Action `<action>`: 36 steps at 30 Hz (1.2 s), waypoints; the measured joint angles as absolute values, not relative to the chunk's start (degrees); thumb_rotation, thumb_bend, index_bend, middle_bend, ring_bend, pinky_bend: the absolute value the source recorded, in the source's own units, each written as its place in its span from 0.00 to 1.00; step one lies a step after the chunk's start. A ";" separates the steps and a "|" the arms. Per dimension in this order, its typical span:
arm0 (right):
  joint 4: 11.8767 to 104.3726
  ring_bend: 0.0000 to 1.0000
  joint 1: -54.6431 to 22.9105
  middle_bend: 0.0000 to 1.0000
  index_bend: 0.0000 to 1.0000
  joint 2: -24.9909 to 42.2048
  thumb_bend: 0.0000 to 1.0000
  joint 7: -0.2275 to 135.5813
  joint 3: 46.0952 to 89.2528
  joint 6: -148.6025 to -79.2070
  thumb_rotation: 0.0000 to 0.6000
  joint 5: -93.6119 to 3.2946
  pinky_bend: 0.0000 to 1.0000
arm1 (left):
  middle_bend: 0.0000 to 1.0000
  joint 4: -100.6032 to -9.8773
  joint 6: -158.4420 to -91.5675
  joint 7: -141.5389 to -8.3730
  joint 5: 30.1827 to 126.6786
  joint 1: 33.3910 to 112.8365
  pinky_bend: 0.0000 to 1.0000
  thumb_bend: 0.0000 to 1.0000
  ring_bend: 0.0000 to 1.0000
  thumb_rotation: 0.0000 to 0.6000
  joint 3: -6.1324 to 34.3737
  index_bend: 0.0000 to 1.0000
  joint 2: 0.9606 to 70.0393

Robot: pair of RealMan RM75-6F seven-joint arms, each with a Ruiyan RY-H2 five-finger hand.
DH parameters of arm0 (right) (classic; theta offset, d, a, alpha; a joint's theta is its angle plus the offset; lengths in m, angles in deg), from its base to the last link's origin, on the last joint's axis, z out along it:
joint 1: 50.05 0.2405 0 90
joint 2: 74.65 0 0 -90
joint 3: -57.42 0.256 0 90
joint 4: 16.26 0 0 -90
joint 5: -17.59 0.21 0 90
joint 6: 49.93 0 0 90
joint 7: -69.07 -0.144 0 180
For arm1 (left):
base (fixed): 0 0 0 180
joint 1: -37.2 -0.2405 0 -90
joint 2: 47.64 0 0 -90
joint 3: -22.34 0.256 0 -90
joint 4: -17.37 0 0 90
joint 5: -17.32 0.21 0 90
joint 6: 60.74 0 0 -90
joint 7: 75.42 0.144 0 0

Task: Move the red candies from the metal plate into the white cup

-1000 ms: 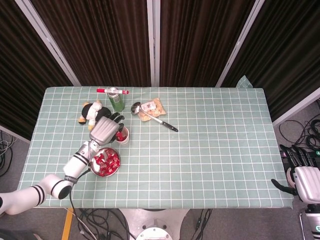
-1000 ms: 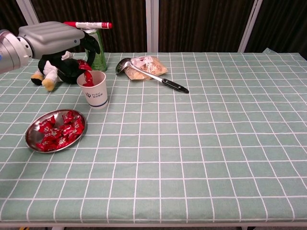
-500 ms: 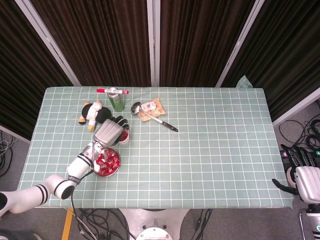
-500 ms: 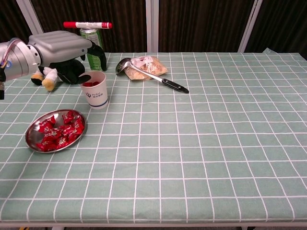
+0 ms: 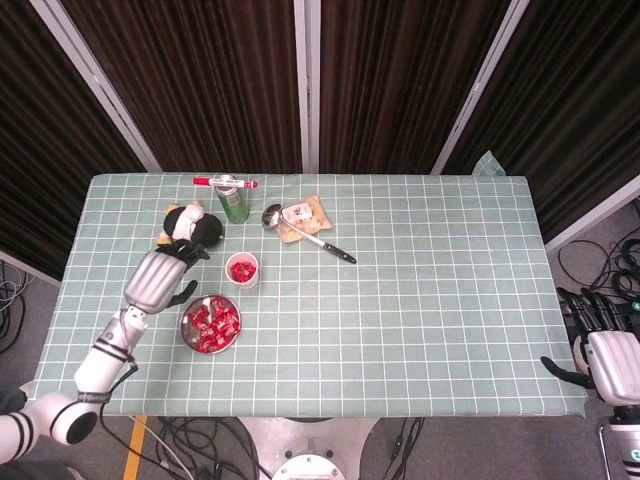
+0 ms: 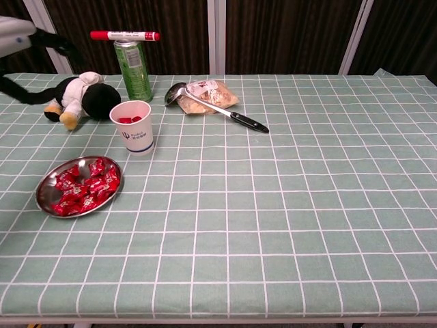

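Several red candies (image 5: 211, 322) (image 6: 80, 186) lie on the metal plate (image 5: 190, 338) (image 6: 45, 193) near the table's front left. Just behind it stands the white cup (image 5: 242, 271) (image 6: 132, 128) with red candies inside. My left hand (image 5: 161, 277) (image 6: 20, 39) hovers to the left of the cup and the plate, fingers apart, holding nothing. My right hand (image 5: 601, 350) hangs off the table's right edge, its fingers partly hidden.
A black-and-white plush toy (image 5: 187, 226) (image 6: 79, 96) lies behind the cup. A green can (image 5: 232, 201) (image 6: 133, 69) carries a red marker (image 5: 223, 182) (image 6: 124, 35). A ladle (image 5: 304, 232) (image 6: 212, 106) rests across a snack packet (image 5: 304, 217) (image 6: 209, 92).
My left hand dropped a red candy into the cup, then drew away to the left, off the cup and plate. The right hand stayed still.
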State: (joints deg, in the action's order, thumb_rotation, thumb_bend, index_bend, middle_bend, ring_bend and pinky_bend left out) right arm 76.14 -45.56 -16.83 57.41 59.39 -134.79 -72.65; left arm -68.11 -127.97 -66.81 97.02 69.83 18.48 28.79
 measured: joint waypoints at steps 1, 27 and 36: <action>76.17 0.00 -45.52 0.13 0.00 -16.81 0.07 57.41 59.36 -134.80 1.00 -72.77 0.00 | 0.43 -68.61 -128.63 -66.96 97.72 68.93 0.48 0.40 0.33 1.00 19.41 0.41 28.29; 77.89 0.00 -45.86 0.14 0.00 -17.53 0.07 58.68 58.77 -135.69 1.00 -73.83 0.00 | 0.88 -64.22 -124.01 -63.20 107.06 64.61 1.00 0.21 0.83 1.00 28.63 0.48 35.09; 78.21 0.00 -45.82 0.14 0.00 -17.60 0.07 59.03 58.73 -135.49 1.00 -73.67 0.00 | 0.90 -61.63 -122.32 -65.03 105.61 64.72 1.00 0.26 0.85 1.00 27.39 0.53 37.49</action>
